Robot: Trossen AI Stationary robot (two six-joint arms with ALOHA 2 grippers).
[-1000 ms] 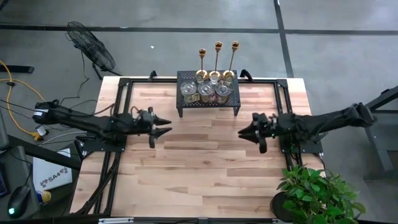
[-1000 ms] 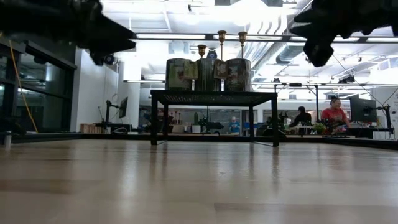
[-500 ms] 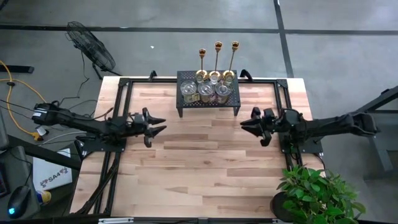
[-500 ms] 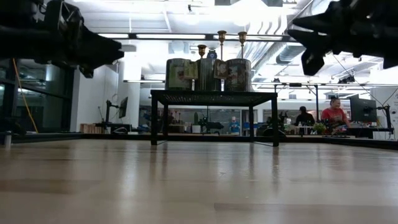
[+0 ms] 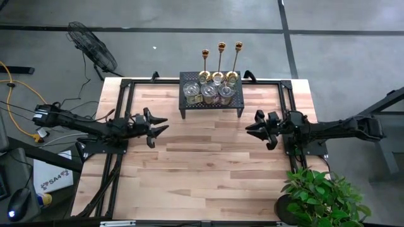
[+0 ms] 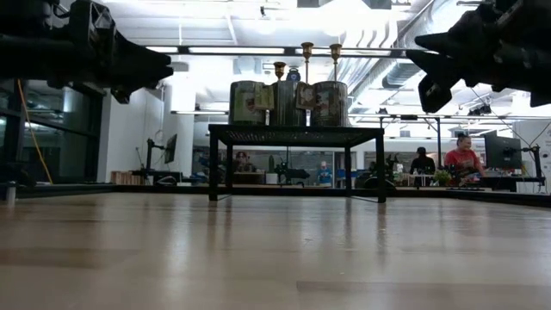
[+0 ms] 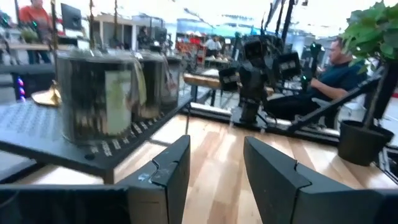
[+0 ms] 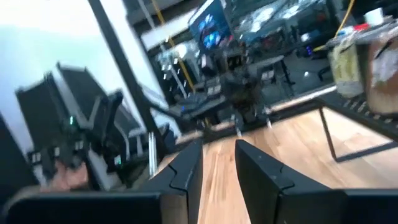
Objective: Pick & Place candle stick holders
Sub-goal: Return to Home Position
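Placement looks done: tall gold stick holders and short clear glass holders share the black mesh stand at the far edge of the wooden table. Left gripper and right gripper (both spread, empty) hover well apart.

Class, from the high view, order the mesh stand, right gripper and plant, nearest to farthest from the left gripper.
From the left gripper:
1. Mesh stand, far side, middle.
2. Right gripper, opposite, on the right.
3. Plant, near right corner.

Left fingers and right fingers apart
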